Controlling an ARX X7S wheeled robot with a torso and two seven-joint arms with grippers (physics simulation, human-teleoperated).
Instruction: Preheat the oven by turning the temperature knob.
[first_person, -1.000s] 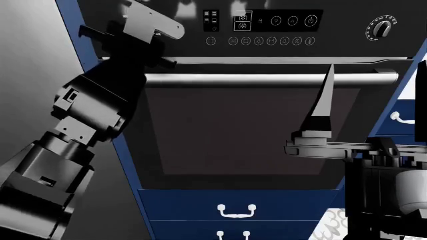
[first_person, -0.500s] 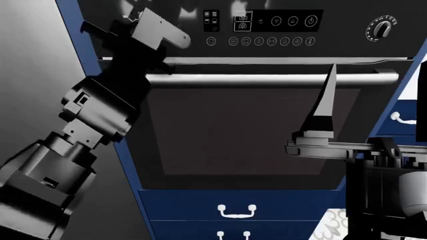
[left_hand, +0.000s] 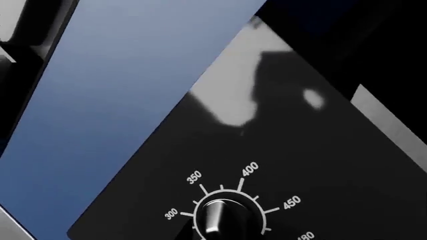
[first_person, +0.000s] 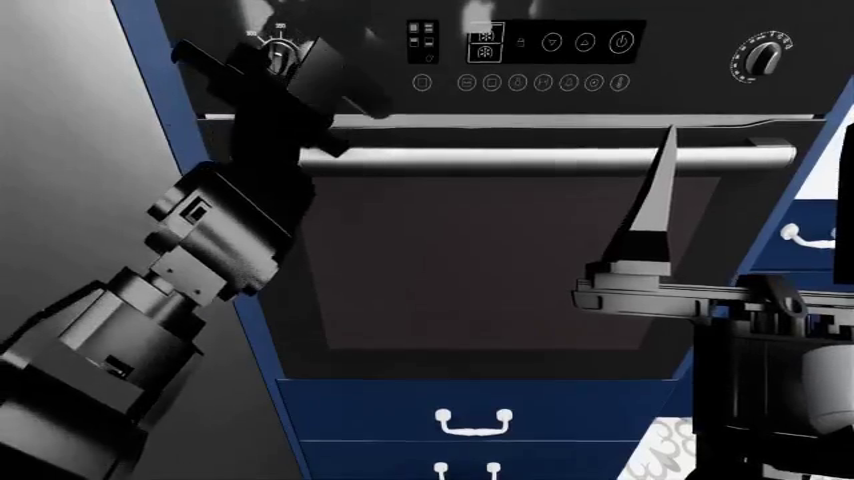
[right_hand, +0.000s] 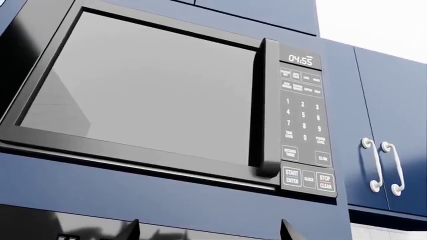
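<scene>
The oven (first_person: 507, 270) fills the head view, black with a dark glass door and a long silver bar handle (first_person: 534, 157). The temperature knob (first_person: 280, 50) sits at the panel's top left, ringed by white numerals. My left gripper (first_person: 318, 72) is right up against it, just below it. In the left wrist view the temperature knob (left_hand: 223, 218) is close, its silver ridge pointing between 350 and 400. That gripper's fingers do not stand out against the black panel. My right gripper (first_person: 754, 140) stands open in front of the door, fingers up, holding nothing.
A second black knob (first_person: 761, 58) with white dashes sits at the panel's top right. A plain grey appliance (first_person: 80, 150) stands left of the oven. Blue drawers with white handles (first_person: 474, 422) lie below. The right wrist view faces a microwave (right_hand: 153, 95) and blue cabinets.
My left arm has moved right and slightly down and its wrist has turned. The gripper now sits just below the temperature knob, whose dial has come into view. The right arm has not moved.
</scene>
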